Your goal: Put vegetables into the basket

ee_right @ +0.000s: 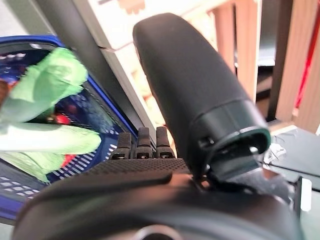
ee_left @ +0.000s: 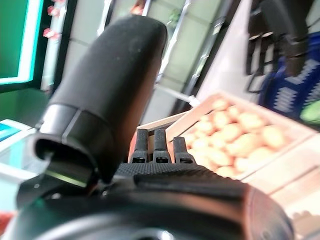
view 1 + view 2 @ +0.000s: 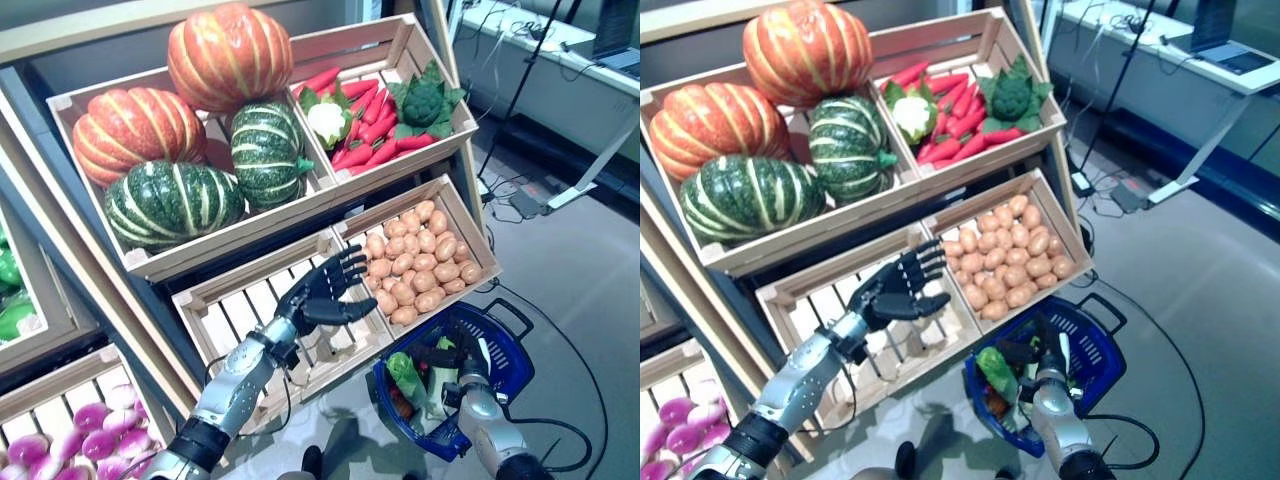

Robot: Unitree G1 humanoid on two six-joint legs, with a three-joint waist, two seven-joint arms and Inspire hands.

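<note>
A blue basket (image 3: 497, 372) hangs at the lower right with green leafy vegetables (image 3: 407, 377) and something red in it. My right hand (image 3: 458, 362) is over it, fingers straight and holding nothing. My left hand (image 3: 322, 294) is open and holds nothing; it hovers over the right end of an empty slatted crate (image 3: 240, 310). Its fingers (image 2: 155, 145) point at the crate of potatoes (image 3: 420, 265) just beside it. In the left wrist view the potatoes (image 2: 235, 140) lie a little past the fingers.
The upper shelf holds orange and green pumpkins (image 3: 190, 150) in one crate, and red chili peppers, a cauliflower (image 3: 328, 118) and a broccoli (image 3: 425, 100) in another. Purple onions (image 3: 90, 440) fill a crate at lower left. Grey floor and a desk lie right.
</note>
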